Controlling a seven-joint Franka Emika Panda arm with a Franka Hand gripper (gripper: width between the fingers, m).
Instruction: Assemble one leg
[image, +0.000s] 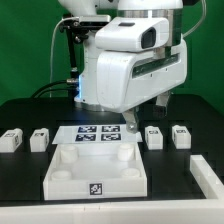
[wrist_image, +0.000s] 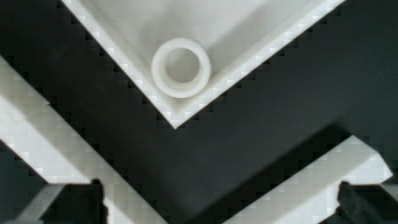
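Note:
The large flat white square panel (image: 95, 172) lies at the front middle of the table. Four small white legs with tags stand in a row: two on the exterior view's left (image: 10, 140) (image: 40, 138) and two on its right (image: 153, 136) (image: 181, 135). My gripper (image: 131, 124) hangs near the panel's front right corner, away from every leg. In the wrist view a panel corner with a round socket (wrist_image: 180, 66) lies straight ahead of my gripper (wrist_image: 214, 205). Its dark fingers (wrist_image: 64, 203) stand far apart with nothing between them.
The marker board (image: 98, 132) lies just behind the panel, partly under the arm. A white block-like part (image: 206, 176) sits at the front on the exterior view's right. The table top is black.

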